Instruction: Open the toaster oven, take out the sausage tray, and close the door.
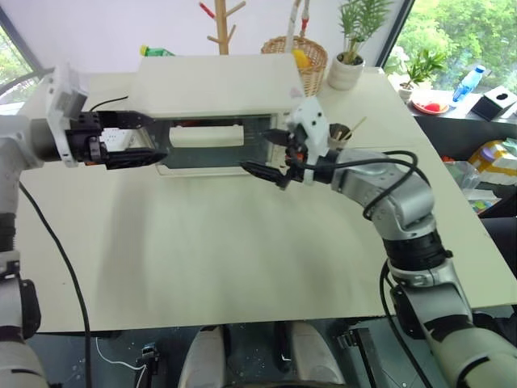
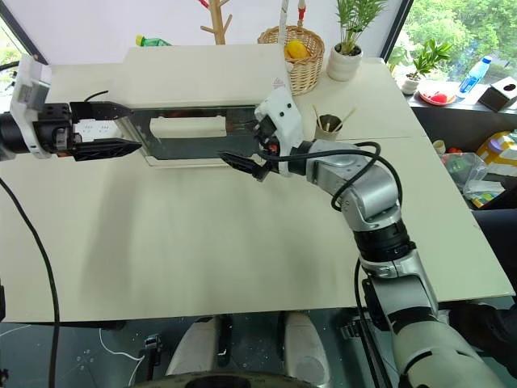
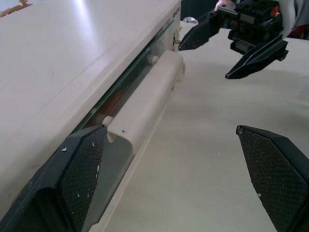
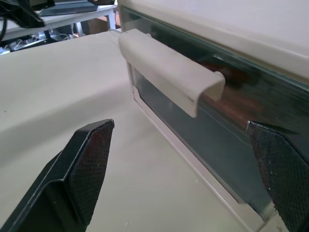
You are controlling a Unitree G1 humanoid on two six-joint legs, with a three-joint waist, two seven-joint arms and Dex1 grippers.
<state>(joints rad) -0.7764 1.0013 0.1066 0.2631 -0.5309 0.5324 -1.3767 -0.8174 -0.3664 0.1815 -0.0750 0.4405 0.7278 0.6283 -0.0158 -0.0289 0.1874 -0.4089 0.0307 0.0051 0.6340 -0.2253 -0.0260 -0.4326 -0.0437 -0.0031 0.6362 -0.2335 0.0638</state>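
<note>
The cream toaster oven (image 1: 218, 81) stands at the back middle of the table, its glass door (image 1: 214, 149) shut. The wide cream handle (image 1: 206, 133) runs across the door. My left gripper (image 1: 160, 139) is open at the door's left end, one finger (image 3: 82, 179) against the glass by the handle (image 3: 145, 104). My right gripper (image 1: 262, 152) is open at the door's right end, level with the handle (image 4: 169, 72), with nothing held. Behind the glass (image 4: 231, 130) only a reddish-brown blur shows where the sausage tray sits; the tray itself I cannot make out.
A wicker basket (image 1: 303, 56), a potted plant (image 1: 347, 65) and a wooden stand (image 1: 222, 24) sit behind the oven. A cup of sticks (image 1: 339, 133) stands right beside my right wrist. Bare table (image 1: 242, 259) stretches in front of the oven.
</note>
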